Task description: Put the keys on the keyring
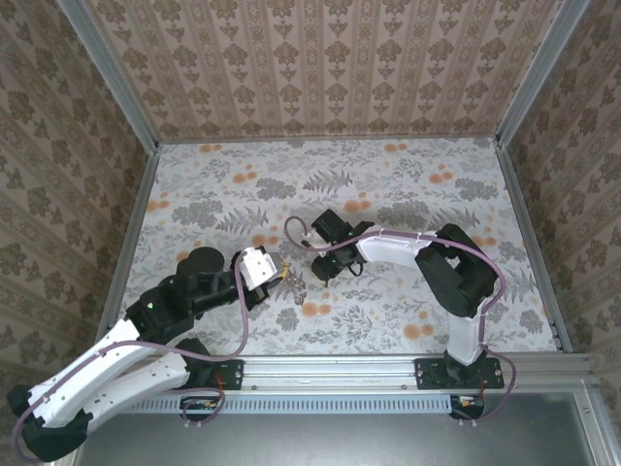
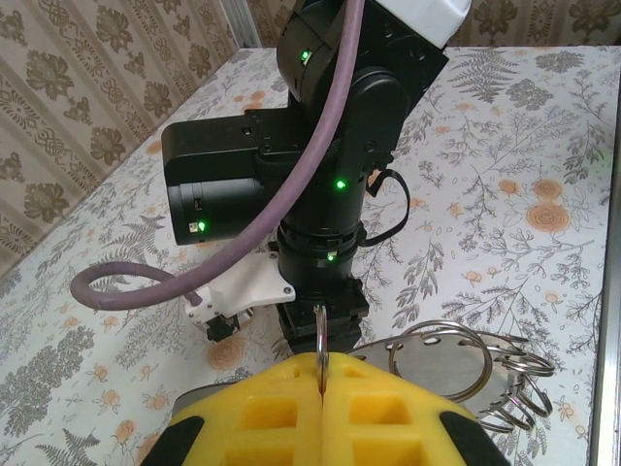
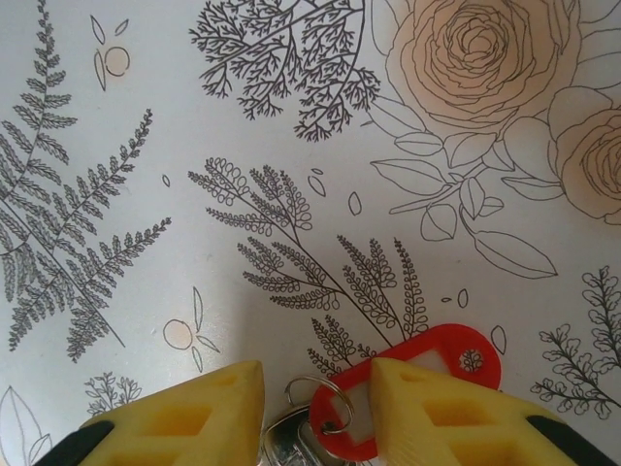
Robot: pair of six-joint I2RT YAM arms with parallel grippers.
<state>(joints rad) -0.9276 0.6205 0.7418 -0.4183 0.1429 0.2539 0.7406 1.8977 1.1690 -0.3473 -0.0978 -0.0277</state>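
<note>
My left gripper [image 2: 322, 361] is shut on a thin metal keyring [image 2: 320, 332], seen edge-on and standing up out of the yellow fingers. More silvery rings and a flat metal plate [image 2: 448, 361] hang just to its right. From above, the left gripper [image 1: 286, 280] is a little apart from the right gripper [image 1: 312, 266] mid-table. My right gripper [image 3: 318, 383] points down at the table, its jaws apart. The keys [image 3: 296, 445] lie between them: a silvery key head, a small split ring [image 3: 320, 403] and a red tag [image 3: 456, 351] partly under the right finger.
The right arm's black wrist [image 2: 320, 194] and its purple cable [image 2: 146, 289] stand close in front of the left gripper. Patterned walls [image 1: 320, 68] enclose the floral table [image 1: 408, 189], with a metal rail [image 1: 388, 369] along the near edge.
</note>
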